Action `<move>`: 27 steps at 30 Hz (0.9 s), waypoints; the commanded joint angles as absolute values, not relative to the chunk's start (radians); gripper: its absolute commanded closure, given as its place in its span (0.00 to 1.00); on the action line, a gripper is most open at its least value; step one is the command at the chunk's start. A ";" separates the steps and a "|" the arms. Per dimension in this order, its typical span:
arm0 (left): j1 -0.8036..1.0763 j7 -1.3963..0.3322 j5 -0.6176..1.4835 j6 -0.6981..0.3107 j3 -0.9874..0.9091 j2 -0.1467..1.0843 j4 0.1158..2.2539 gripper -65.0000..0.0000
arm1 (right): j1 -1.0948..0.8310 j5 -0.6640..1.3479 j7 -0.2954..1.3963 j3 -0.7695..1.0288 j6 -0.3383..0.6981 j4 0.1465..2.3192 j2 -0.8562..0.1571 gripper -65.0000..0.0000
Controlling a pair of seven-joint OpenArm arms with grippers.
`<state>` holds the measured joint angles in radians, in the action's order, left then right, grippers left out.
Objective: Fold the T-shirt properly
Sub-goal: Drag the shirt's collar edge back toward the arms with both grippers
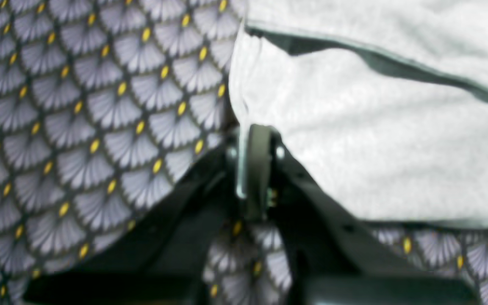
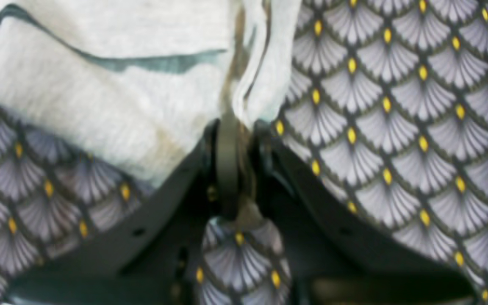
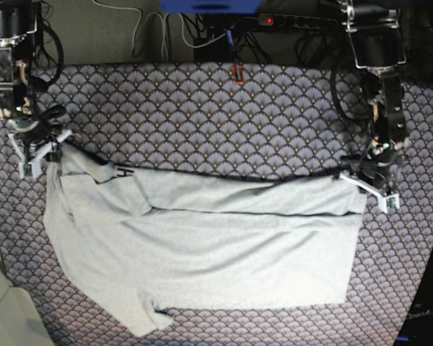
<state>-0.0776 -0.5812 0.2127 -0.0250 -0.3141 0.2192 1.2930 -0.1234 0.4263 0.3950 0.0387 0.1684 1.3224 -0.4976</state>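
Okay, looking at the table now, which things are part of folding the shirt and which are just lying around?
Part of the job:
- T-shirt, spread across the tablecloth
- left gripper, shut on the T-shirt's edge
- right gripper, shut on the T-shirt's other end

Just lying about:
- tablecloth, scallop-patterned, under everything
- cables behind the table
- power strip with a red light

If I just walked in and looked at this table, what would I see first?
First you'd spot the big grey T-shirt spread flat across the middle of the purple tablecloth, which has little fan shapes with yellow dots. Then you'd see two robot arms pinching its top edge: the left claw holds one corner at the base view's right, and the right claw holds the other corner at its left.
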 commanded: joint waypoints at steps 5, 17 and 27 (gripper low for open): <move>-0.024 -0.616 0.206 -0.013 -0.421 0.251 1.385 0.99 | -0.188 0.424 0.384 0.048 0.171 1.372 -0.542 1.00; 0.242 -0.636 0.208 -0.015 -0.453 0.271 1.592 0.99 | -0.371 0.421 0.392 0.245 0.286 1.472 -0.498 1.00; 0.377 -0.631 0.325 -0.015 -0.509 0.272 1.612 0.99 | -0.444 0.423 0.383 0.271 0.309 1.475 -0.483 1.00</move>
<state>0.3744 -0.6510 0.3416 -0.0303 -0.4973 0.2543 1.5936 -0.4351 0.4271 0.3679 0.2619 0.3115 1.4658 -0.4686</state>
